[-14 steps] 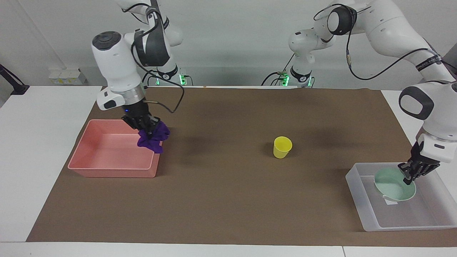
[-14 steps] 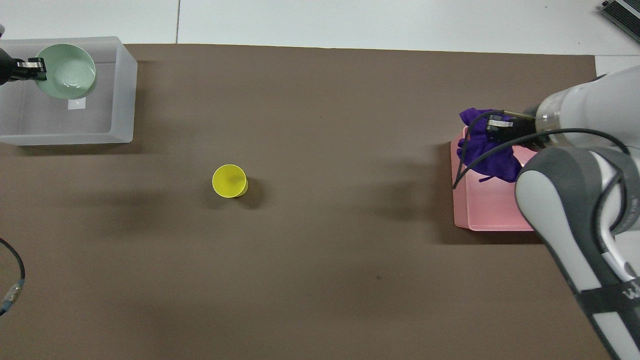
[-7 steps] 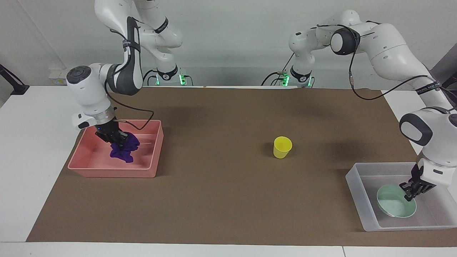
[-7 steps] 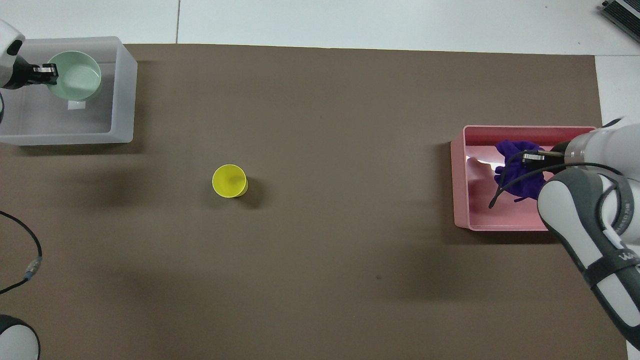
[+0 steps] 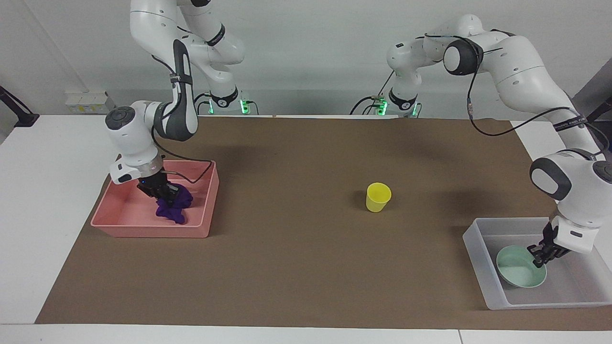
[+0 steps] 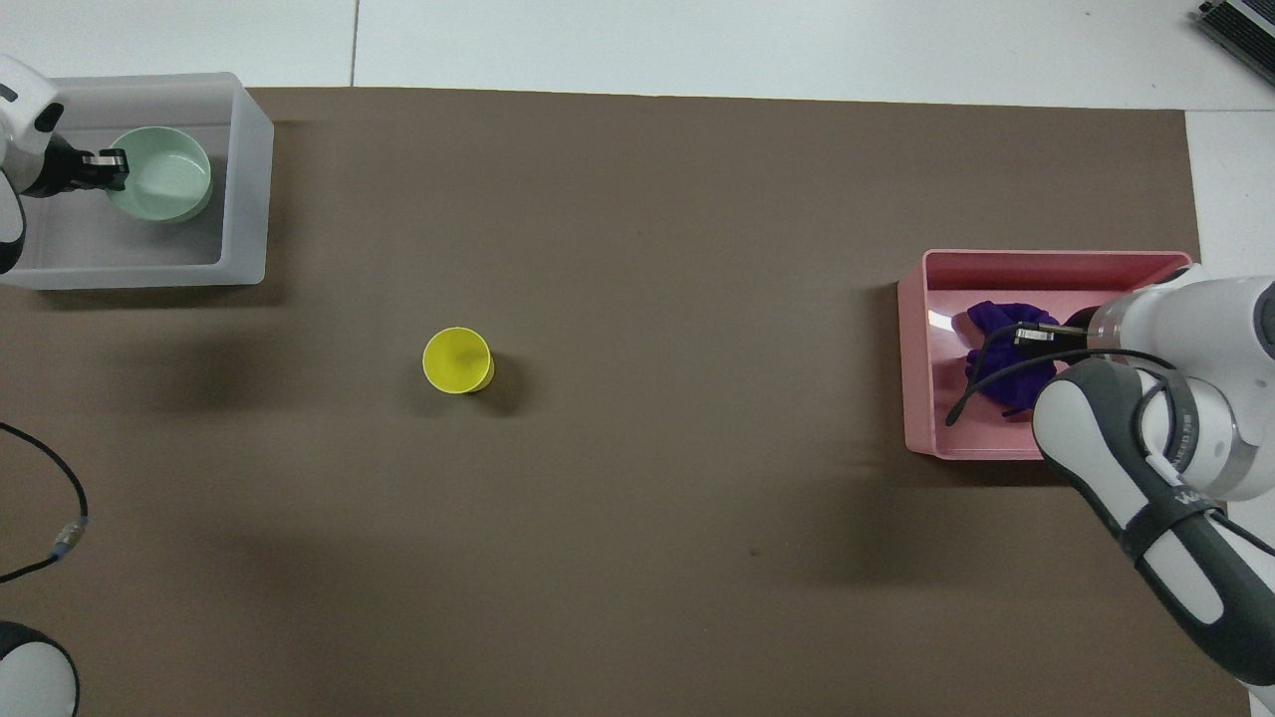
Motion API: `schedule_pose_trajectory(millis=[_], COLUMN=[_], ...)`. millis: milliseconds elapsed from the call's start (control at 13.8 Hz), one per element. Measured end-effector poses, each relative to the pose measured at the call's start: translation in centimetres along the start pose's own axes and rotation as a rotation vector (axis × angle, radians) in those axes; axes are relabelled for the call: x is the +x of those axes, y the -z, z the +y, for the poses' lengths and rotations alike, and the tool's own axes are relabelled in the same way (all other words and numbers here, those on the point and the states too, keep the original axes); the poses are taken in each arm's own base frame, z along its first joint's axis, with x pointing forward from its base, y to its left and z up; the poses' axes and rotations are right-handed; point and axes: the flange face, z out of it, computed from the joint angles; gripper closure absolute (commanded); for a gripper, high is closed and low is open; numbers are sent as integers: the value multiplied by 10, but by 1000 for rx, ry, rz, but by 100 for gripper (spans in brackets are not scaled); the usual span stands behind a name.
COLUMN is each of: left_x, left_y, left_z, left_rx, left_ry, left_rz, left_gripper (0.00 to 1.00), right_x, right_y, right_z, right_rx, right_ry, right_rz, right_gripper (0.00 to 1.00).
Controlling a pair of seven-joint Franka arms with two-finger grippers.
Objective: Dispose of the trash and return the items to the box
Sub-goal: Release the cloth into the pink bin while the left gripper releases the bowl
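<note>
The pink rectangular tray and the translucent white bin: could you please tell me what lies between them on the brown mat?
Only the small yellow plastic cup stands between the pink rectangular tray and the translucent white bin; otherwise the overhead view shows bare mat.

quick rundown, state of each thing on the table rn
purple cloth: lying in the pink tray, right gripper on it
green bowl: upright in the clear box, left gripper at its rim
yellow cup: upright on the brown mat, untouched
</note>
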Motion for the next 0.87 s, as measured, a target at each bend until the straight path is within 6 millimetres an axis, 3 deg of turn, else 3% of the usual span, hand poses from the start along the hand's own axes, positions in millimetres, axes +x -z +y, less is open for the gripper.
schedule_pose_trajectory(millis=[217,433,650,867], left_x=[3,8,-5,-51], left_y=[11,51,103,142], left_z=[5,17,61,130], left_rx=[-2,-8,-24,-48], left_ry=[-32,-92,-152,-244], left_rz=[15,31,34,-2], left_gripper=[0,0,0,0], right_x=[8,16,16,15], right_y=[17,58,92,147], right_z=[-6,-25,-53,-55], right_rx=[5,12,9,3], right_ry=[9,34,49,50], right_rz=[26,5,-4,-54], right_gripper=[0,0,0,0])
